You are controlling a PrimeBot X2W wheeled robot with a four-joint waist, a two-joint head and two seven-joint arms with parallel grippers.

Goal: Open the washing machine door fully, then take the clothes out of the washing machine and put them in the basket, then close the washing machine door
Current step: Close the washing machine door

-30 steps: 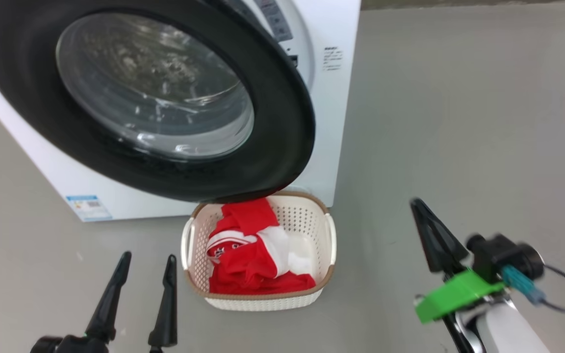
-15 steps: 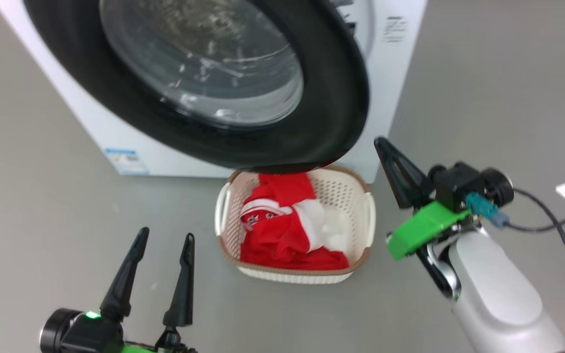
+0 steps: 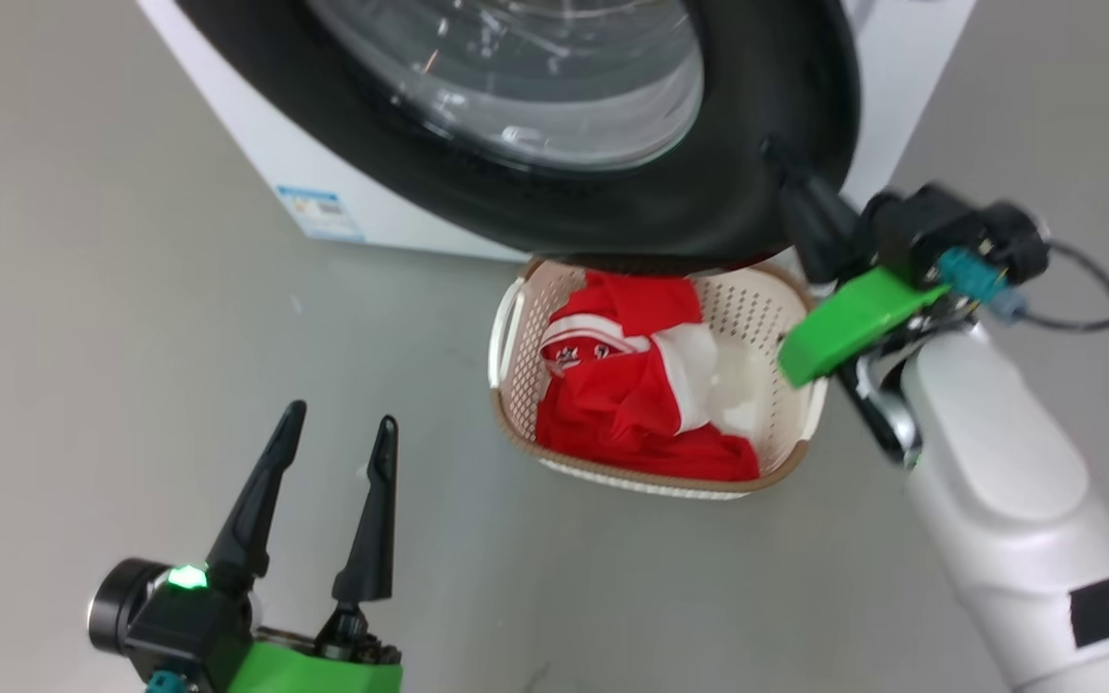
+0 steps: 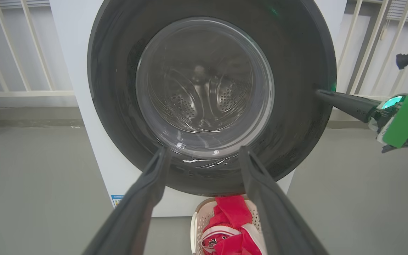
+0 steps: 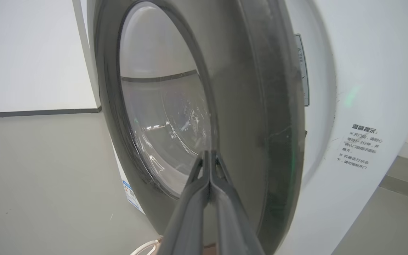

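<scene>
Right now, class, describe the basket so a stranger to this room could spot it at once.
Find the big white washing machine with its round black-rimmed door. Directly below that door, on the grey floor, sits the basket. It is small, cream and perforated with a brown rim, holding red-and-white clothes.

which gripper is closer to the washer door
Right. The right gripper, shut, has its tips right at the door, against its black rim. The left gripper, open, sits farther back, low and left of the basket.
</scene>
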